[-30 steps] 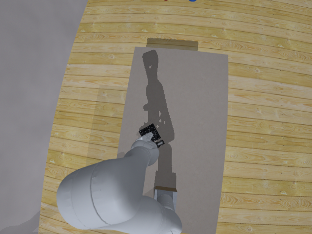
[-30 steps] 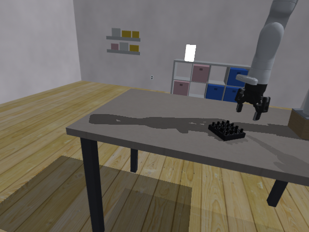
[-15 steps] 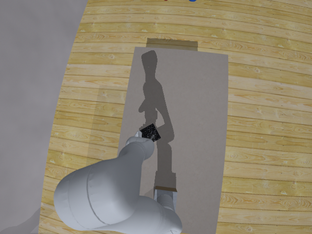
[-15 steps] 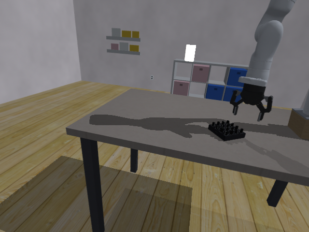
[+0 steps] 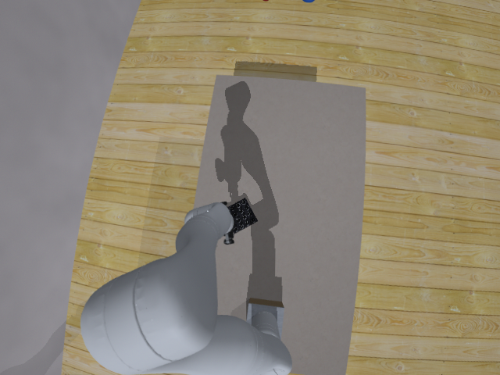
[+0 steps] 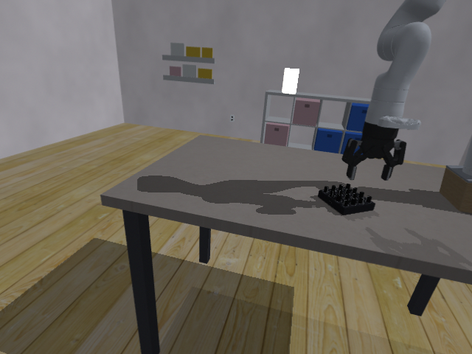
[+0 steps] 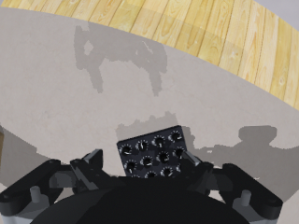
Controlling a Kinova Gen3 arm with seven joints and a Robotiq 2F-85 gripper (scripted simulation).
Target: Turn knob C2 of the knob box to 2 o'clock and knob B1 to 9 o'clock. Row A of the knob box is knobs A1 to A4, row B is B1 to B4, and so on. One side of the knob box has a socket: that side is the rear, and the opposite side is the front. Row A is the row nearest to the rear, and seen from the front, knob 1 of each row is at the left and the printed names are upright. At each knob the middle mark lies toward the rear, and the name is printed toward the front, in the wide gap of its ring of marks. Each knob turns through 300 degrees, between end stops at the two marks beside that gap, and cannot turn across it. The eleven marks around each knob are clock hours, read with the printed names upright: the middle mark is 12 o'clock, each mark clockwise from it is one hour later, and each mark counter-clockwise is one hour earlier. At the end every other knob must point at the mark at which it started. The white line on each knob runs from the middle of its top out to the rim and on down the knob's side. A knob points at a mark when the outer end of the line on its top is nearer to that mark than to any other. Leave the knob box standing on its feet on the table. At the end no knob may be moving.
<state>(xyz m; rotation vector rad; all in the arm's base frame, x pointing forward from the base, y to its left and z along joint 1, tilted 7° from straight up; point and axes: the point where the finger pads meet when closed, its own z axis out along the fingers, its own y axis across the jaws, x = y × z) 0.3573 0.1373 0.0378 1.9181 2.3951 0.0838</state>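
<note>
Looking from left to right in the wrist view, we see one black finger of our end effector (image 6: 369, 173) (image 7: 146, 160), then the knob box (image 5: 243, 214) (image 6: 342, 200) (image 7: 151, 151), then the other finger. Our end effector is spread wide and pinches nothing. The box sits on the counter (image 5: 315, 161) (image 6: 243, 164) (image 7: 47, 70), below our fingers. No knob is being turned now. We can't read the names, so we can't tell if C2 or B1 is done. We think both are left to do.

You're turning the open jaws (image 5: 226, 221) (image 6: 369, 174) about their upright axis and carrying them sideways, leftward in the exterior view, closer over the knob box (image 5: 244, 215) (image 6: 346, 200) (image 7: 150, 153). From the top, your arm's wrist (image 5: 219, 218) is shifting farther from its base; its shadow (image 5: 232, 157) (image 6: 236, 190) is changing outline.
</note>
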